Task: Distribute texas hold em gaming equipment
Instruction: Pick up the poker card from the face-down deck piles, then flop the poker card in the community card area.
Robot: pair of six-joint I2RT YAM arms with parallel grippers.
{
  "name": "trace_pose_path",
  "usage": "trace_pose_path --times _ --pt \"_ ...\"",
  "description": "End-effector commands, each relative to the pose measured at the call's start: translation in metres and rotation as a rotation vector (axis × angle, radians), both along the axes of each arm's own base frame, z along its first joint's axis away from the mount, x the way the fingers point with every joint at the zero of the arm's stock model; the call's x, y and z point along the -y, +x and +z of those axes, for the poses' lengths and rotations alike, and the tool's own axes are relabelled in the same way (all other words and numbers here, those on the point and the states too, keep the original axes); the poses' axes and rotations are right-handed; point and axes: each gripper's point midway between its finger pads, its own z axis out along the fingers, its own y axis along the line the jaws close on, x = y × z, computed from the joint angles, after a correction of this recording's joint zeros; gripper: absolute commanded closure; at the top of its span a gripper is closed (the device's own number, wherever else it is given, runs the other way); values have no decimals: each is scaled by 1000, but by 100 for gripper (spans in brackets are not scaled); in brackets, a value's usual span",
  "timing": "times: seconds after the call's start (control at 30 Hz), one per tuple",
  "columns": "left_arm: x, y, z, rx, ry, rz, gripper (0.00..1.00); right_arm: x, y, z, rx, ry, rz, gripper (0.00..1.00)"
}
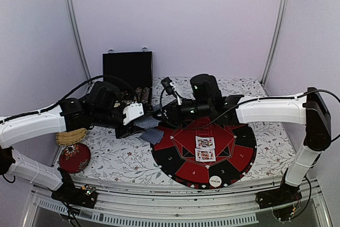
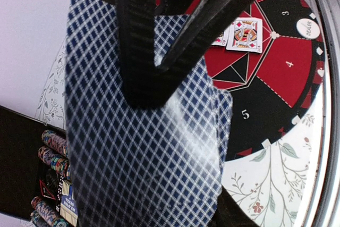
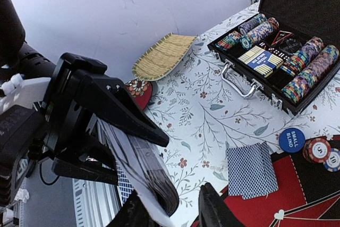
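My left gripper (image 1: 133,118) is part open around a deck of blue-checked playing cards (image 1: 146,124), held above the cloth left of the mat. The deck (image 2: 143,152) fills the left wrist view under the gripper (image 2: 154,86). My right gripper (image 1: 166,111) is open; in its wrist view the gripper (image 3: 171,198) has the deck's end (image 3: 159,182) between its fingers, close to the left one. Face-down cards (image 1: 152,135) lie at the mat's left edge, also seen in the right wrist view (image 3: 251,169). Two face-up cards (image 1: 205,148) lie mid-mat. The white DEALER button (image 1: 215,181) sits at the near rim.
The open black chip case (image 1: 127,70) with stacked chips (image 3: 308,75) stands at the back left. A blue SMALL BLIND button (image 3: 291,140) and a few chips (image 3: 317,150) lie by the round red-and-black mat (image 1: 241,155). A straw dish (image 1: 70,137) and a red bowl (image 1: 74,158) sit far left.
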Motion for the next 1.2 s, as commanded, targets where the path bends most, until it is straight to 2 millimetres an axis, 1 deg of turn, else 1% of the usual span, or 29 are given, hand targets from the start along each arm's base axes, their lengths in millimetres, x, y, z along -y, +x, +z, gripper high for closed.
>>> trace_pose_path --times 0.0,0.17,0.2,0.3,0.43,0.47,0.53,0.63,0.7,0.73,0.77,0.8,0.83,0.87,0.9,0.93,0.97,1.0,1.07,1.1,1.17 --pt "5 -5 6 19 -19 -27 54 10 -4 7 -8 -25 -12 70" --pt "5 -4 6 19 -18 -25 54 21 -5 14 -10 -40 -42 80" --pt "5 -5 6 19 -19 -26 54 23 -6 15 -10 -43 -47 85" --pt "5 -5 6 20 -19 -25 54 30 -7 20 -9 -45 -65 95" --pt "5 -4 6 21 -18 -24 54 42 -9 32 4 -46 -99 97" --pt "5 -4 6 21 -18 -24 54 48 -10 28 -1 -60 -111 97" --pt "5 -4 7 21 -19 -24 54 57 -12 30 5 -67 -132 98" --pt "5 -5 6 19 -19 -25 54 73 -13 43 23 -70 -180 98" --pt "5 -4 7 20 -19 -22 54 93 -2 49 42 -115 -281 98" --pt "5 -4 7 21 -21 -22 54 109 9 48 41 -157 -354 98" --pt "5 -4 7 21 -21 -23 54 126 19 41 16 -211 -420 98" --pt "5 -4 7 21 -21 -24 54 147 33 35 -16 -270 -503 98" --pt "5 -4 7 21 -21 -24 54 175 51 20 -46 -354 -613 98" --pt "5 -5 7 20 -22 -25 54 192 55 3 -90 -435 -673 98" --pt "5 -4 7 20 -22 -25 54 214 62 -12 -101 -528 -755 98" --pt "5 -5 8 22 -23 -25 54 236 68 -25 -98 -630 -839 98" --pt "5 -5 8 21 -23 -25 54 251 70 -36 -96 -719 -885 97" --pt "5 -5 8 22 -23 -25 54 265 71 -52 -104 -823 -921 98" --pt "5 -5 7 20 -22 -27 54 286 76 -70 -106 -963 -974 97" --pt "5 -5 8 19 -23 -27 54 295 80 -80 -113 -1017 -998 98" --pt "6 -5 7 17 -21 -29 54 303 87 -98 -141 -1093 -1011 98"
